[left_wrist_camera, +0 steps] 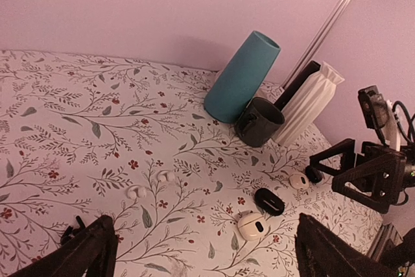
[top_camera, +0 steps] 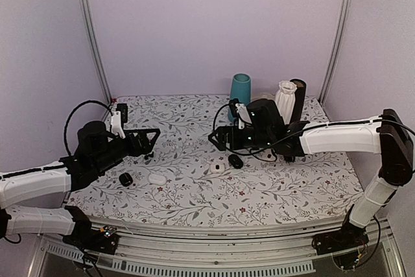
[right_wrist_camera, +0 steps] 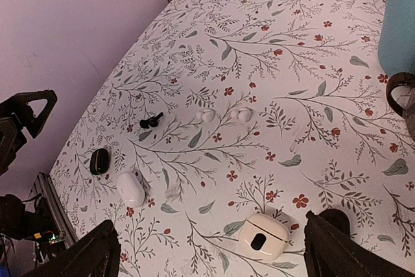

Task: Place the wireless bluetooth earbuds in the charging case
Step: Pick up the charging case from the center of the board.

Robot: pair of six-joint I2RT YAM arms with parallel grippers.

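I have both arms out over the floral table [top_camera: 292,186], and neither is carrying anything. The left gripper [top_camera: 154,142] points right, its fingers spread wide and bare. The right gripper [top_camera: 215,139] faces it from mid-table, also spread wide with nothing between its fingers.

The dark earbuds [right_wrist_camera: 151,121] lie together on the table just on the near side of the left gripper's fingers, touching neither arm. Further right, in the gap between the two grippers, is a pair of white buds [right_wrist_camera: 206,115], set slightly apart from each other.

Toward the near edge on the left sits the left black case [top_camera: 125,178], which looks shut, with the left white case [top_camera: 157,178] just beside it on its right. On the near side of the right gripper lie the right white case [top_camera: 218,167], which has a dark oval mark on it, and just right of that the right black case [top_camera: 235,161] (I cannot tell whether this one is open, nor which dark case goes with the dark buds).

Along the far edge stand a teal vase [top_camera: 240,95], a white ribbed vase [top_camera: 285,100] and a dark tube [top_camera: 299,92], with a dark mug [left_wrist_camera: 259,121] close in front of them.
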